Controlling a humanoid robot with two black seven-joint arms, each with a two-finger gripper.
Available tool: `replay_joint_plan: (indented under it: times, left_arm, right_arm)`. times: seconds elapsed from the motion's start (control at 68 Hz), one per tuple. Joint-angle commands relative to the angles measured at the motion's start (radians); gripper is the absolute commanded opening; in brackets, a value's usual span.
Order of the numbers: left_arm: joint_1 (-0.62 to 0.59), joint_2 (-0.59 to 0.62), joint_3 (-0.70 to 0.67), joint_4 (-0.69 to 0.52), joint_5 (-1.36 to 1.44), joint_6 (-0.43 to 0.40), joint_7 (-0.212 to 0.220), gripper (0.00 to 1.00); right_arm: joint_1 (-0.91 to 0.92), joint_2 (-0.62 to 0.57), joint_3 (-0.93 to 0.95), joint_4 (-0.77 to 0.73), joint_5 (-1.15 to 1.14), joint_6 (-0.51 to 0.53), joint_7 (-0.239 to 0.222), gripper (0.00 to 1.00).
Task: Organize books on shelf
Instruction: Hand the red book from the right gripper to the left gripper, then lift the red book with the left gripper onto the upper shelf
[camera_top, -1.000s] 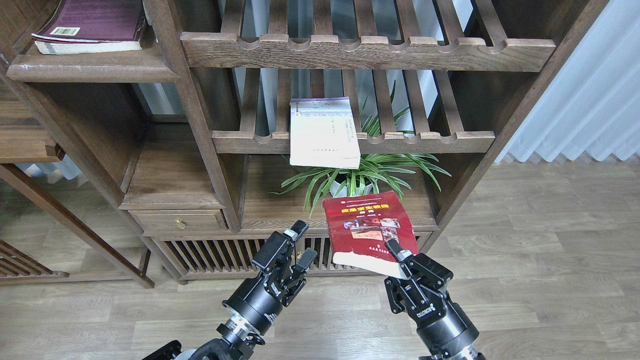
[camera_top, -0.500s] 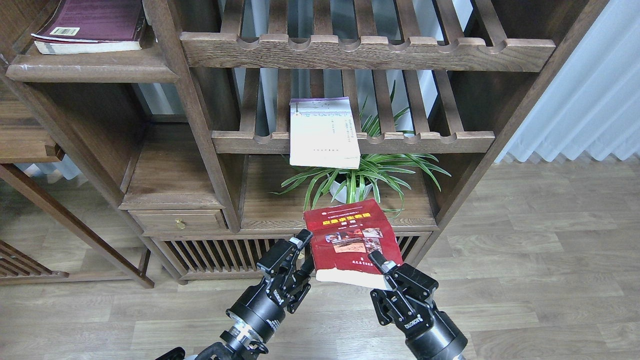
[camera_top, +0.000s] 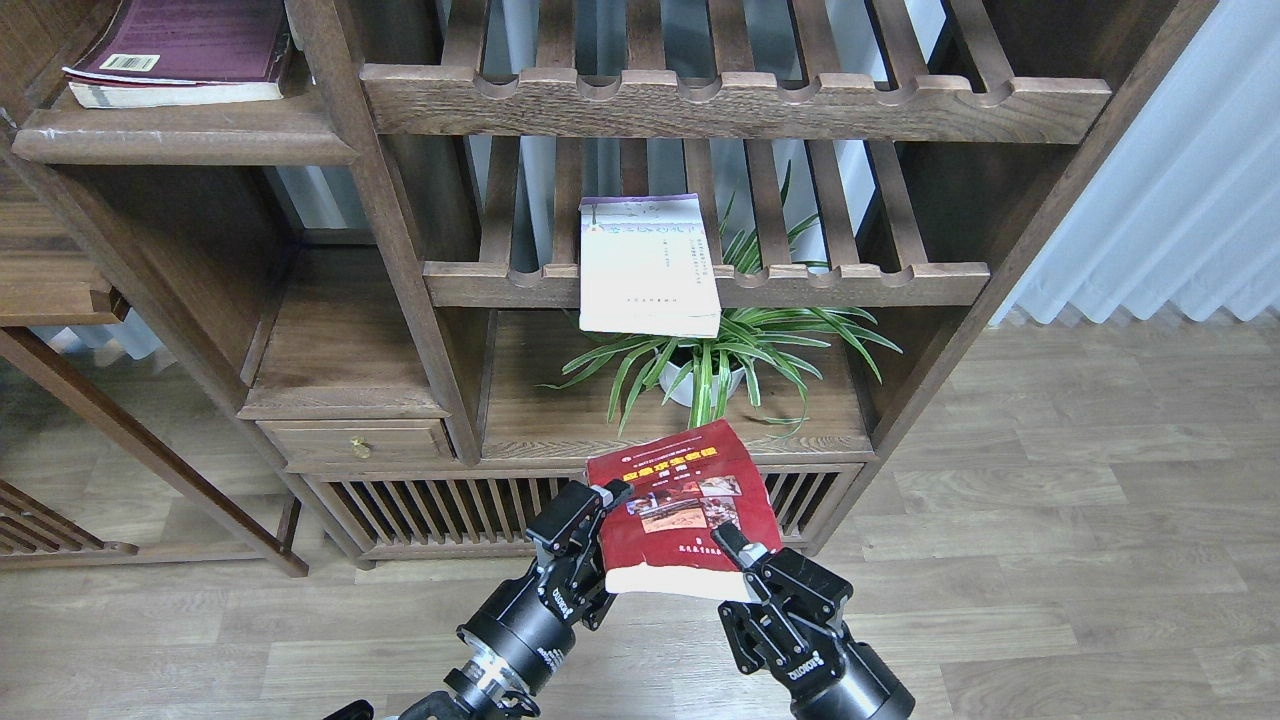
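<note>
The red book (camera_top: 680, 505) with small photos and a yellow title is low in the middle, held flat in front of the cabinet. My right gripper (camera_top: 737, 562) is shut on its near right corner. My left gripper (camera_top: 604, 522) is open, its upper finger (camera_top: 607, 493) over the book's left edge, the lower finger hidden beneath. The maroon book (camera_top: 185, 45) lies flat on the shelf (camera_top: 180, 142), the solid board at the top left. The cream book (camera_top: 648, 265) with a purple top band lies on a slatted rack, overhanging its front rail.
Two slatted racks (camera_top: 730, 100) with scalloped front rails cross the cabinet's middle. A potted spider plant (camera_top: 710, 360) stands on the board under the cream book. A small drawer (camera_top: 355, 440) is at the lower left. Wood floor and a white curtain (camera_top: 1190, 180) are to the right.
My right gripper has carried the red book down and to the left. My left gripper has closed in until its fingers straddle the book's left edge.
</note>
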Motion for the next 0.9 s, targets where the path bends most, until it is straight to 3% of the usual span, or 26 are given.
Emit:
replay_joint_plan:
  times: [0.0, 0.044, 0.059, 0.074, 0.103, 0.118, 0.25, 0.383, 0.633, 0.883]
  left_arm:
    - [-0.003, 0.000, 0.001, 0.007, 0.000, 0.000, 0.000, 0.18]
    - [-0.006, 0.000, 0.001, 0.007, 0.000, 0.000, 0.000, 0.11]
    - [-0.006, 0.000, 0.001, 0.007, 0.000, 0.000, 0.000, 0.10]
    - [-0.008, 0.000, 0.001, 0.007, 0.000, 0.000, 0.000, 0.10]
    - [-0.009, 0.000, 0.002, 0.006, 0.003, 0.000, 0.003, 0.08]
    - [-0.009, 0.000, 0.002, 0.006, 0.005, 0.000, 0.003, 0.08]
    - [-0.009, 0.080, -0.015, -0.010, 0.014, 0.000, 0.021, 0.06]
    - [-0.017, 0.155, -0.022, -0.042, 0.023, 0.000, 0.029, 0.05]
    - [-0.009, 0.321, -0.084, -0.087, 0.198, 0.000, 0.044, 0.06]
    - [0.026, 0.509, -0.300, -0.131, 0.407, 0.000, 0.064, 0.04]
  right_arm:
    - [0.001, 0.001, 0.000, -0.002, -0.003, 0.000, 0.001, 0.13]
    - [0.007, 0.001, 0.000, -0.009, -0.008, 0.000, 0.004, 0.24]
    - [0.010, 0.001, 0.000, -0.014, -0.013, 0.000, 0.008, 0.37]
    - [0.012, 0.001, 0.000, -0.014, -0.014, 0.000, 0.009, 0.42]
    - [0.015, 0.001, 0.000, -0.023, -0.028, 0.000, 0.012, 0.69]
    - [0.015, 0.001, 0.000, -0.025, -0.033, 0.000, 0.012, 0.74]
    - [-0.005, -0.020, 0.003, -0.035, -0.102, 0.000, 0.021, 0.89]
    - [-0.004, -0.020, 0.003, -0.038, -0.123, 0.000, 0.021, 0.98]
    - [0.010, -0.014, 0.010, -0.077, -0.125, 0.000, 0.021, 0.99]
    - [0.027, -0.017, 0.016, -0.130, -0.143, 0.000, 0.021, 0.99]
